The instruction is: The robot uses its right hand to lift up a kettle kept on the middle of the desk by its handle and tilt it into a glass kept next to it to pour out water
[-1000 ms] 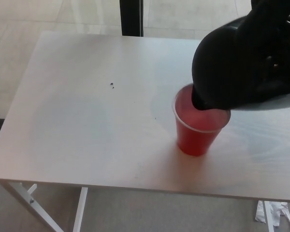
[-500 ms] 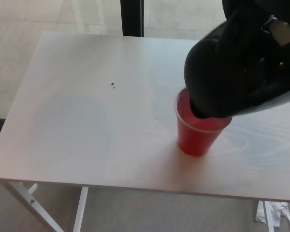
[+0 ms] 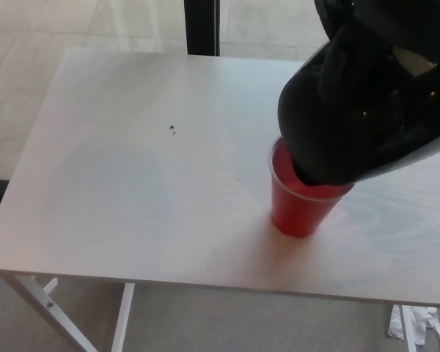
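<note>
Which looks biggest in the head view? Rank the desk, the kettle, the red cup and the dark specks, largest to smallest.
1. Desk
2. Kettle, though it is raised nearer the camera, which inflates it
3. Red cup
4. Dark specks

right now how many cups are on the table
1. A red cup stands toward the right side of the white table, under the tilted black kettle. The kettle hides some tabletop behind it, so another could be hidden.
</note>
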You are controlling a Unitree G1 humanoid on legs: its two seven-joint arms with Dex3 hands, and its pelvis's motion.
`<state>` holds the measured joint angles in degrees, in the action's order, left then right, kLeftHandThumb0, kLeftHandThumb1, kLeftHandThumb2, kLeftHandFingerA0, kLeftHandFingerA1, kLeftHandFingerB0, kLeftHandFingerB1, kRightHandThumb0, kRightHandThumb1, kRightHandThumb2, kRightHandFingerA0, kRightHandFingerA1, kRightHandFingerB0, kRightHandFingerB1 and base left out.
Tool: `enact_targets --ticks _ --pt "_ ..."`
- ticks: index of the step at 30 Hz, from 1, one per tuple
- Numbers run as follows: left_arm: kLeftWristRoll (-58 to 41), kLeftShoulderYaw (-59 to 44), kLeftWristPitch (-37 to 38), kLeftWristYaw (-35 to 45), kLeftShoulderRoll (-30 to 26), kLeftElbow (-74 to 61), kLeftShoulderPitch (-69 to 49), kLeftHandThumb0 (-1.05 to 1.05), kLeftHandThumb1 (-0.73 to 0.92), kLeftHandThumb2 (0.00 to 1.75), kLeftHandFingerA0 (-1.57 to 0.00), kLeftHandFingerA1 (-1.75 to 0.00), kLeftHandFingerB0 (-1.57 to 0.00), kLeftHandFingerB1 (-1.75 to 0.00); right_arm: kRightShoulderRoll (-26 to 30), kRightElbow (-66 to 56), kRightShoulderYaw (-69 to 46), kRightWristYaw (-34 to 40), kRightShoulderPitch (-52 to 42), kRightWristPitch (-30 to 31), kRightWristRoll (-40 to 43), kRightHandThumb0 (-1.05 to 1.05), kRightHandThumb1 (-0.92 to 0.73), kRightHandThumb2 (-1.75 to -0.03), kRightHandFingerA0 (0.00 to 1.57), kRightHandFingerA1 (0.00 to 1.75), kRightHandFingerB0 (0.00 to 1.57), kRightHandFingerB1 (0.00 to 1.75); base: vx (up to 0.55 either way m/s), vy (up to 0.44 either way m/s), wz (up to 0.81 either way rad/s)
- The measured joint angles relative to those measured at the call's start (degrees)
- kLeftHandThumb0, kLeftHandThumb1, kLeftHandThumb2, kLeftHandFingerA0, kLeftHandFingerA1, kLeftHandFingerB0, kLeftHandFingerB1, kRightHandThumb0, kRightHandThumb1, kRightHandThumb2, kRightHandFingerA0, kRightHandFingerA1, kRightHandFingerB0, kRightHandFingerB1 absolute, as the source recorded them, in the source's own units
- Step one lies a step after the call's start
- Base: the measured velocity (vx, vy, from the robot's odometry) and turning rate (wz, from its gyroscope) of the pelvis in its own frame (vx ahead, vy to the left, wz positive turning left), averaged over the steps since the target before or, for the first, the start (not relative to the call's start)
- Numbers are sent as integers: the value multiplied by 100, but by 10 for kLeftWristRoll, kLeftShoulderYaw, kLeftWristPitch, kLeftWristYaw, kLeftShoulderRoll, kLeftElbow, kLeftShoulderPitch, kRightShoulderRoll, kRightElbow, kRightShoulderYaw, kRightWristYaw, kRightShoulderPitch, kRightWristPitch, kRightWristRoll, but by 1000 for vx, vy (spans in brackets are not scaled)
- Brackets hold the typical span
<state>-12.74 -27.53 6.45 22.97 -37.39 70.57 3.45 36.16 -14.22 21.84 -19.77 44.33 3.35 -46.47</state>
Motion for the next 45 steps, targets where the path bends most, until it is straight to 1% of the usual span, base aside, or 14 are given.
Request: enact_targets --ticks 4,5,12,15,18,22,23,24,29,33,34,39,41,45 --pt "0 0 0 0 0 0 -2 -83 79 120 -46 -65 -31 -60 -4 2 -19 -7 -9 1 1 -24 -43 -98 95 175 71 162 0 0 0" --pt "0 0 0 0 0 0 -3 -95 92 86 -46 -60 -32 -56 -4 3 -23 -8 -10 1 2 -24 -51 -92 92 175 77 114 0 0 0" --pt "0 -1 0 0 0 2 -9 -91 92 81 -48 -60 -33 -57 -5 37 -64 -21 -13 3 19 -26 -55 -77 85 175 57 175 0 0 0" --pt "0 -1 0 0 0 2 -12 -93 84 123 -46 -64 -29 -60 -5 64 -81 -25 -11 12 21 -20 -53 -83 90 175 85 92 0 0 0" --pt "0 -1 0 0 0 2 -15 -91 92 83 -49 -59 -31 -54 -9 101 -111 -27 -8 28 29 -21 -51 -98 90 175 66 160 0 0 0" --pt "0 -2 0 0 0 2 -20 -91 85 124 -45 -64 -25 -57 -19 141 -151 -29 -8 45 51 -21 -48 -110 92 175 73 152 0 0 0" --pt "-1 -3 0 0 0 2 -20 -94 92 84 -46 -60 -32 -57 -22 142 -159 -30 -9 49 55 -30 -48 -116 121 140 97 125 0 0 0" --pt "-1 -3 0 0 0 2 -20 -91 92 82 -46 -60 -31 -56 -25 142 -167 -31 -10 58 59 -22 -43 -126 97 175 82 158 0 0 0" --pt "-1 -4 0 0 0 2 -21 -90 92 81 -45 -59 -31 -55 -39 135 -202 -40 -15 97 73 -26 -48 -114 124 139 102 122 0 0 0" --pt "-1 -5 0 0 0 2 -22 -96 92 80 -49 -62 -31 -55 -47 124 -233 -45 -28 126 87 -20 -38 -123 91 175 73 160 0 0 0" --pt "-2 -6 0 0 0 2 -22 -85 79 120 -45 -65 -30 -60 -49 118 -244 -46 -35 134 92 -21 -36 -124 92 175 78 149 0 0 0" --pt "-2 -5 0 0 0 2 -24 -90 92 84 -48 -60 -32 -55 -62 110 -281 -44 -68 160 115 -19 -36 -114 91 174 86 122 0 0 0" --pt "-2 -5 0 0 0 3 -24 -92 86 125 -47 -66 -30 -60 -76 106 -302 -41 -86 176 127 -18 -30 -124 94 175 88 137 0 0 0" --pt "-4 -7 0 0 0 3 -26 -91 92 83 -49 -60 -33 -54 -111 100 -350 -27 -133 192 153 -24 -37 -118 102 151 90 114 0 0 0"
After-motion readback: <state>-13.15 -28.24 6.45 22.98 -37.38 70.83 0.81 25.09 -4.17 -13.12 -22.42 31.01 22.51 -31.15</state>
